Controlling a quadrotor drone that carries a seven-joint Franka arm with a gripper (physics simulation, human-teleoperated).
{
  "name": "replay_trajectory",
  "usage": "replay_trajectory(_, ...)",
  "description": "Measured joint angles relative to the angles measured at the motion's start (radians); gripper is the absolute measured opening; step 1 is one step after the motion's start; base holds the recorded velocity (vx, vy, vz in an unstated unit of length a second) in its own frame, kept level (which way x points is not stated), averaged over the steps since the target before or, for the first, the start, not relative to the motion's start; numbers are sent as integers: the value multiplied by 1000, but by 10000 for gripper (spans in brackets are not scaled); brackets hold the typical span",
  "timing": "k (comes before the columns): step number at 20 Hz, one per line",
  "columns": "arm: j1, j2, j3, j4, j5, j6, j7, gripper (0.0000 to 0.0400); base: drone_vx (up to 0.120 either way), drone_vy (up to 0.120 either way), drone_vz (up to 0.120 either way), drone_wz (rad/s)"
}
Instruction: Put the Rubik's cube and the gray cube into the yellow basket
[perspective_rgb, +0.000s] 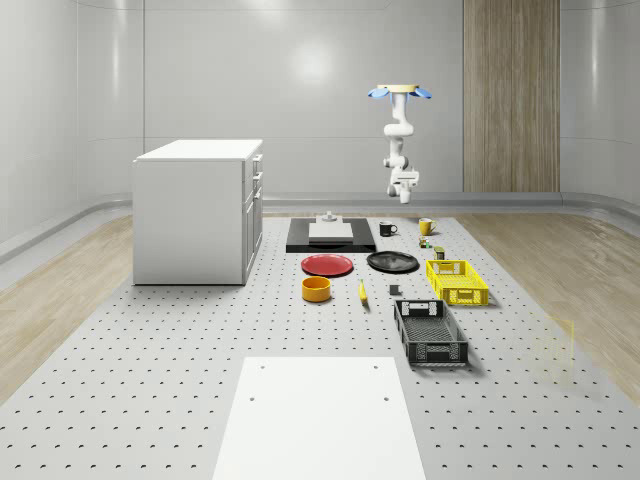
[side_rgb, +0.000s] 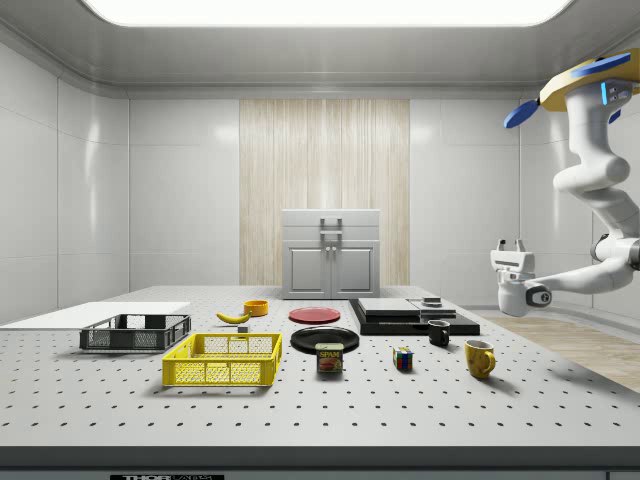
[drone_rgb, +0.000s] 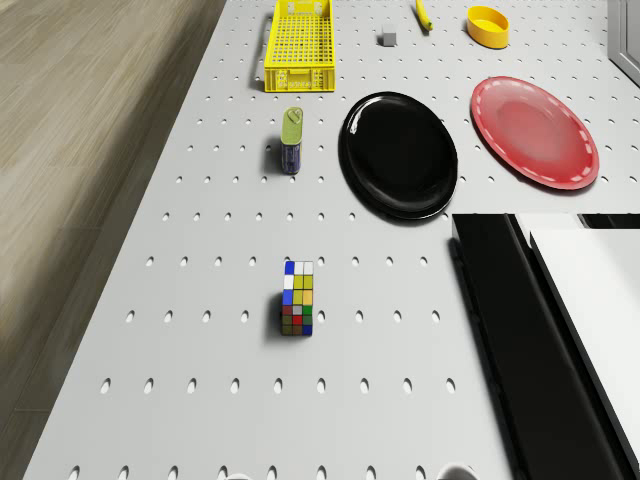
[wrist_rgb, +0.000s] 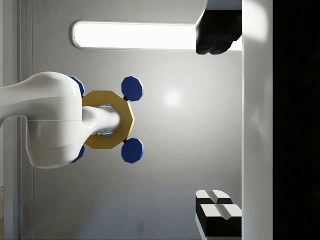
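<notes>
Yellow basket (drone_rgb: 299, 45), one; Rubik's cube (drone_rgb: 298, 298), one.

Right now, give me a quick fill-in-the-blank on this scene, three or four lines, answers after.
1. The yellow basket holds ____ so far.
2. The Rubik's cube sits on the ____.
3. Beside the black plate lies a ____ plate.
4. The drone hovers with its gripper ____ the table, holding nothing.

Answers: nothing; table; red; above
</notes>
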Motion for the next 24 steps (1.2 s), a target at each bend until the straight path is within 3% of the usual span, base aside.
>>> replay_trajectory(9, -2, -5, 6, -5, -8, 7, 1, 400, 120, 116, 0, 0)
replay_trajectory(24, -28, -14, 89, -18, -124, 19, 16, 400, 120, 0, 0, 0)
